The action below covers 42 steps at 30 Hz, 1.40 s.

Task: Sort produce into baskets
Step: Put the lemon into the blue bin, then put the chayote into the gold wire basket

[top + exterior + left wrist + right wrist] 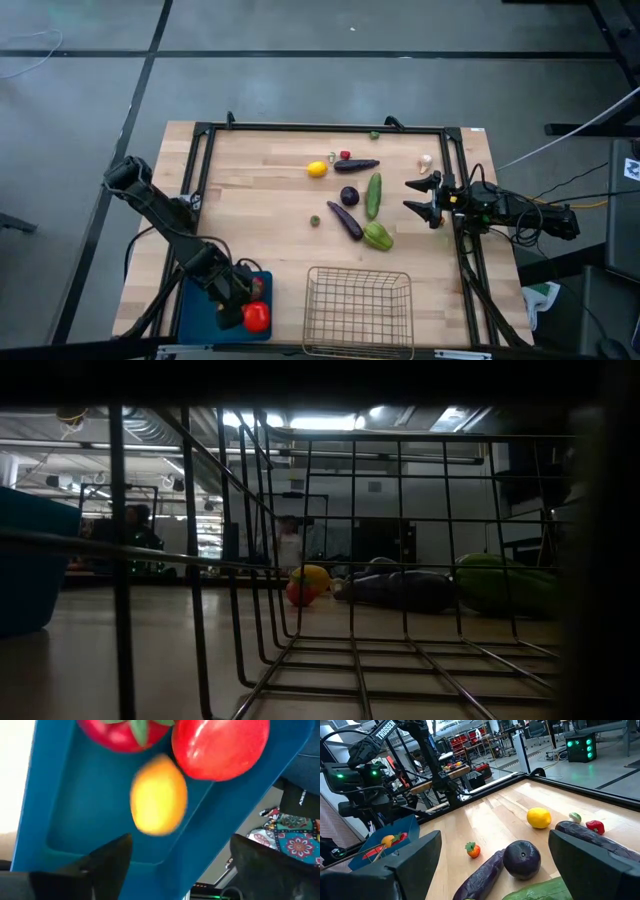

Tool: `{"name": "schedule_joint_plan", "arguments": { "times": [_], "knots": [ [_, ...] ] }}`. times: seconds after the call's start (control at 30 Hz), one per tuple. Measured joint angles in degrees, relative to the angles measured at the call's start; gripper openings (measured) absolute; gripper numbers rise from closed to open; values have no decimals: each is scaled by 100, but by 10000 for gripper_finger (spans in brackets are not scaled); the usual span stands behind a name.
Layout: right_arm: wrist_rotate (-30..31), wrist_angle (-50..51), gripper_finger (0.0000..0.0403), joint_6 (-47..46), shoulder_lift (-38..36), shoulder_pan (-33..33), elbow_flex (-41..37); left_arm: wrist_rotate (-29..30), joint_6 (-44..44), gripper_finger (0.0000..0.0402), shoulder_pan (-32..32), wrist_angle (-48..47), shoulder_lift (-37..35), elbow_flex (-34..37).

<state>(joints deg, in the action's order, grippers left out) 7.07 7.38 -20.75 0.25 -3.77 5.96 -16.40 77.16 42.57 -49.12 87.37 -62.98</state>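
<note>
Two arms: I have the left one working at the near-left corner, the right one waiting at the right edge of the table
Left gripper [175, 865]: it hangs over the blue tray [205, 310], jaws apart and empty; an orange fruit [159, 800] shows blurred just below the fingers, so I judge it is dropping into the tray (a release, not a grasp)
Tray contents: two red ones, a tomato with a green stalk [125, 732] and a larger red piece [220, 745], lie at one end, which is why I read this bin as the one for fruit
Right gripper [430, 200]: fingers spread wide, holding nothing, parked level with the cucumber [374, 194] so it faces the pile
Wire basket [358, 310]: near edge, middle of the table, nothing in it that I can see
Left to sort: lemon [317, 169], small red pepper [345, 155], long eggplant [357, 165], round eggplant [349, 195], second long eggplant [345, 220], green pepper [378, 236], garlic [425, 162] far right, all mid-table
Progress: early, I judge, since most produce is unsorted
</note>
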Motion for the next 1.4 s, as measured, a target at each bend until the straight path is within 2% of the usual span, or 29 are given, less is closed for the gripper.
{"name": "schedule_joint_plan", "arguments": {
  "times": [0.23, 0.43, 0.6, 0.9, 1.13, 1.4],
  "knots": [
    [-22, -13, 365, 0, 45, 0, 1, -1, -151, 351, -133, 9, 0, 0],
    [-126, 16, 365, -2, 512, 0, 53, 17, -251, 348, -470, 49, -36, 0],
    [-394, 43, 365, 5, 1245, 0, 434, 121, -586, 347, -834, 134, -253, -4],
    [-821, 1074, 365, -371, 2748, 0, 1203, 750, -721, 347, -1446, 208, -697, -9],
    [-1517, 1078, 365, -667, 3779, 4, 1466, 836, -976, 347, -1833, 205, -719, -9],
    [-2029, 986, 365, -750, 4760, 7, 1660, 1370, -1154, 347, -2497, 207, -719, -15]
  ]
}}
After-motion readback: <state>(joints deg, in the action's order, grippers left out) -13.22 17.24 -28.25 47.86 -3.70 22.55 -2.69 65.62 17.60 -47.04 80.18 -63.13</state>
